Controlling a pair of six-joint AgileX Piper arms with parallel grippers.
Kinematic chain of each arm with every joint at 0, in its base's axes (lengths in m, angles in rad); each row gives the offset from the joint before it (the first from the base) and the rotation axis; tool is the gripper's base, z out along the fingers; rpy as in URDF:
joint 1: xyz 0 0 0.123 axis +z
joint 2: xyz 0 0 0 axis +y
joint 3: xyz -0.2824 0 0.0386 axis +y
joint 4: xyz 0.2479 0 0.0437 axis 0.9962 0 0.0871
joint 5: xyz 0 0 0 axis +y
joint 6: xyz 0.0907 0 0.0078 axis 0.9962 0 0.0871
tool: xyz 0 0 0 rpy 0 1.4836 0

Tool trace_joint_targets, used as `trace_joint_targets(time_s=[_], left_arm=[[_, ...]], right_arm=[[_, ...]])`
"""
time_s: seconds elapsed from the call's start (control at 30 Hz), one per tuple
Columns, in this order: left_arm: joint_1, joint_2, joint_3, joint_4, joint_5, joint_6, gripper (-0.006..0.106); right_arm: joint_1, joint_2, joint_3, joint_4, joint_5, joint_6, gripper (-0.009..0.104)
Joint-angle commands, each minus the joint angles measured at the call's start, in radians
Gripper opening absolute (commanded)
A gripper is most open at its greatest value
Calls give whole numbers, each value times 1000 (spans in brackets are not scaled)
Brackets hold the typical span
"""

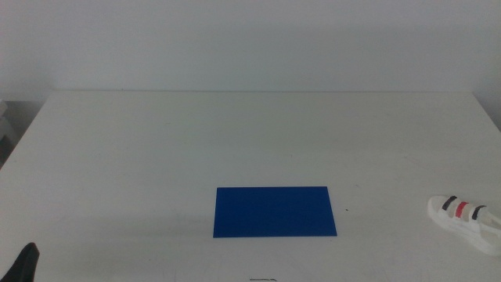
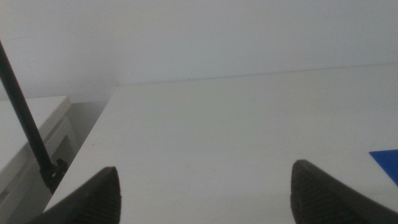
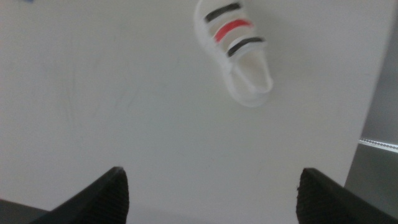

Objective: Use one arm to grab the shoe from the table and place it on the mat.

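The white shoe [image 1: 465, 218] with two dark straps and one red strap lies on the table [image 1: 235, 133] at the front right, near the right edge. The dark-blue mat [image 1: 274, 211] lies flat at the front middle, with nothing on it. The right gripper [image 3: 214, 199] is out of the middle view. In the right wrist view its jaws stand wide apart and empty above the table, with the shoe [image 3: 236, 50] ahead of them and apart from them. The left gripper [image 1: 27, 262] waits at the front left corner, open and empty [image 2: 205, 199]. A corner of the mat [image 2: 388, 163] shows in its wrist view.
The table's right edge [image 3: 373, 118] runs close beside the shoe. A thin dark rod [image 2: 25, 124] and a white cabinet [image 2: 31, 124] stand past the table's left edge. A white wall rises behind the table.
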Motion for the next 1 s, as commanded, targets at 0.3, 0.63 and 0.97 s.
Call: trace_joint_targets(time_s=[0.3,0.63,0.97], left_arm=[[-4,-19,-3,-9,-83,-15,94],[-4,-19,-3,-9,-83,-15,94],[-4,-19,-3,-9,-83,-15,94]], right_arm=[[-29,277,-43,-40,-48,-105,90],[-55,445,-90,-45,-184,-105,90],[-74,593,-146,-95,-277,-239,90]])
